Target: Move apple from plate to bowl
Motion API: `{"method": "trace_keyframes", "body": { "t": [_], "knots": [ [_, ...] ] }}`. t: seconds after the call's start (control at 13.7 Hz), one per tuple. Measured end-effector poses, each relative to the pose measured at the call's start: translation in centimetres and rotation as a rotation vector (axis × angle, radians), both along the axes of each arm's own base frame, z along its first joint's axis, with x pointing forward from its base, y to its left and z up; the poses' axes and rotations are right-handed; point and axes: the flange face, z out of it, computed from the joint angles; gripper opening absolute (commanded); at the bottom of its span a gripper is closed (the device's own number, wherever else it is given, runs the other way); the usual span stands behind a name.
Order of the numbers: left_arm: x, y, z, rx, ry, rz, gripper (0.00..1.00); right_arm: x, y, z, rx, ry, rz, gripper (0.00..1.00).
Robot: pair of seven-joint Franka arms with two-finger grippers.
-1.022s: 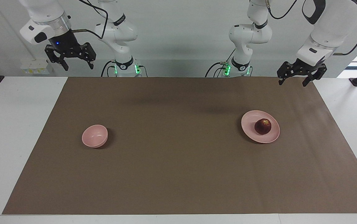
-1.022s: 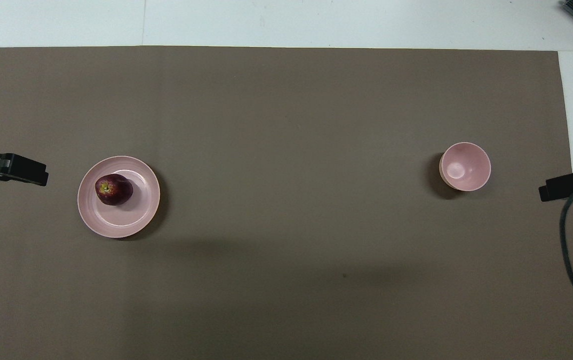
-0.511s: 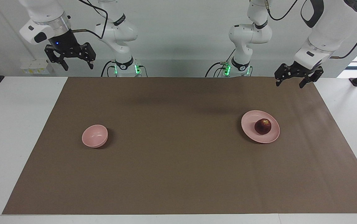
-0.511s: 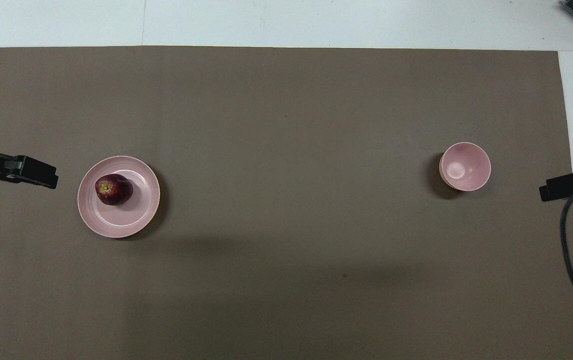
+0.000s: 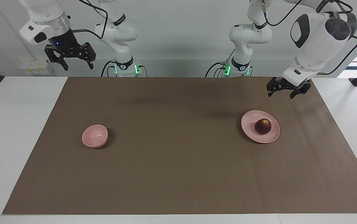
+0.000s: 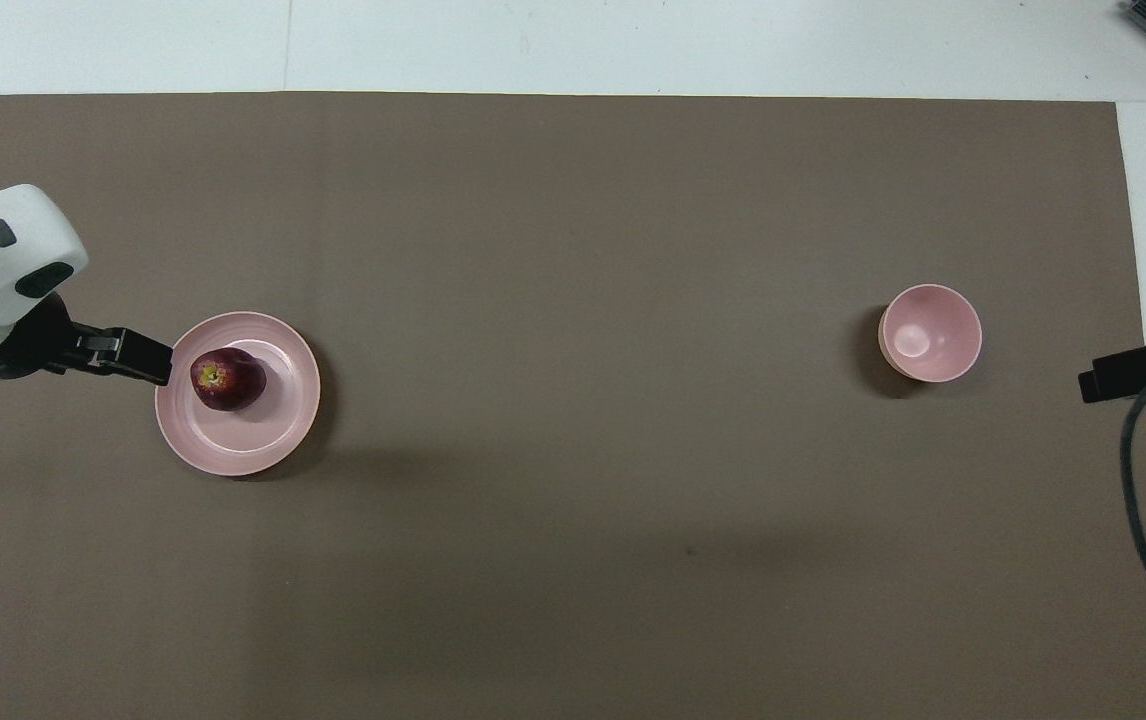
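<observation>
The dark red apple [image 5: 263, 126] sits on the flat pink plate [image 5: 249, 122] toward the left arm's end of the table. In the overhead view the apple [image 6: 227, 380] lies on the plate [image 6: 253, 442] on the side toward that end. The deep pink bowl [image 5: 94, 136] stands empty toward the right arm's end and also shows in the overhead view [image 6: 931, 332]. My left gripper [image 5: 280, 95] is open, up in the air over the mat beside the plate, apart from it. In the overhead view my left gripper [image 6: 158, 365] overlaps the plate's rim. My right gripper [image 5: 77, 67] is open and waits high.
A brown mat [image 5: 178, 168] covers most of the white table. The right gripper [image 6: 1095, 384] and a black cable [image 6: 1129, 500] show at the mat's edge, at the right arm's end.
My left gripper has come down and moved toward the plate, from over the mat's end to just beside the plate's rim. The right arm, apple, plate and bowl have not moved.
</observation>
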Motion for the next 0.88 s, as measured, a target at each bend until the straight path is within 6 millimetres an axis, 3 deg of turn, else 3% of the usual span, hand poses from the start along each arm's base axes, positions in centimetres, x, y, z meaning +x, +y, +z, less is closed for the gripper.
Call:
{"method": "trace_keyframes", "body": {
  "t": [0.88],
  "knots": [
    [1.6, -0.2, -15.8, 0.001, -0.039, -0.004, 1.0, 0.0, 0.1, -0.2, 0.0, 0.006, 0.001, 1.0]
  ]
}}
